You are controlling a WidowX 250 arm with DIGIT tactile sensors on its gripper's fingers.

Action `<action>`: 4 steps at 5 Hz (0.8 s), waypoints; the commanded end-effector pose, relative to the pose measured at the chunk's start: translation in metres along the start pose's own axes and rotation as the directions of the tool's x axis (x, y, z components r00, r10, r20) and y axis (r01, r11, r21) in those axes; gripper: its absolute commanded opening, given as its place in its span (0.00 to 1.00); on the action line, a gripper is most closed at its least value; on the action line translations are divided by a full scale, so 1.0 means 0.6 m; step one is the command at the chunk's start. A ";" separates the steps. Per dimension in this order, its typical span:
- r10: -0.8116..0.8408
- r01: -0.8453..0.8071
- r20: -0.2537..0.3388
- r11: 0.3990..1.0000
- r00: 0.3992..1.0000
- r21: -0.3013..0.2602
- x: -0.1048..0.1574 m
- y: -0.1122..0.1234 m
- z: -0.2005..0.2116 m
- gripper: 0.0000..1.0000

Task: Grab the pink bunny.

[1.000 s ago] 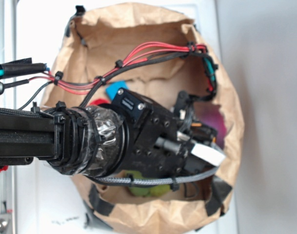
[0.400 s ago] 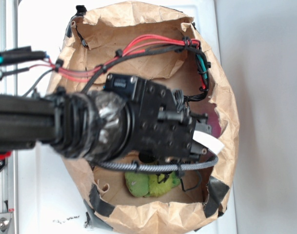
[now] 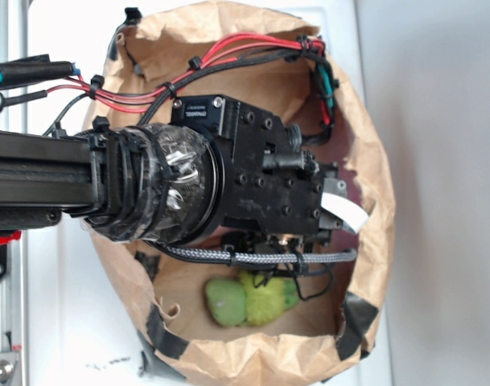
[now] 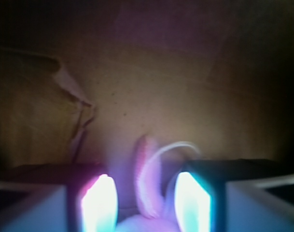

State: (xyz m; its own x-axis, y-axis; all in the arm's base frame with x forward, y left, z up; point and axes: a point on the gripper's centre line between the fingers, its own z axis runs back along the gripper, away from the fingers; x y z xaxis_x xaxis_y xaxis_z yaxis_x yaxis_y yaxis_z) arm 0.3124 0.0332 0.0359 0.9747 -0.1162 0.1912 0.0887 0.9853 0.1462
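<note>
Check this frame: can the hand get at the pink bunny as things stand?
Probably yes. In the wrist view the pink bunny already sits between the open fingers of the hand, ear and white loop showing, nothing between them. The exterior view hides it under the arm.

The exterior view looks straight down into the paper bag; the wrist view peers close inside it.

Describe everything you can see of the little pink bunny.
Only the wrist view shows the pink bunny, blurred: one pale pink, soft-looking ear standing upright, a thin white loop curving to its right, and a bit of pink body at the bottom edge. It sits between the two glowing jaws, inside the brown paper bag. Contact cannot be judged.
</note>
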 end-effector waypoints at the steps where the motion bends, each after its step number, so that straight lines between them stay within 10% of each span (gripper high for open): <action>1: 0.002 0.005 0.081 0.997 0.997 -0.078 -0.003 0.013 0.078 1.00; 4: -0.028 0.032 0.041 0.993 0.999 -0.113 -0.018 -0.001 0.071 1.00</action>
State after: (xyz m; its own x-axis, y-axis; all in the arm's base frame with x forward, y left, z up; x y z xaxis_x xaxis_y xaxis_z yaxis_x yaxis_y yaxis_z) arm 0.2898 0.0284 0.0617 0.9697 -0.1502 0.1926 0.1461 0.9886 0.0350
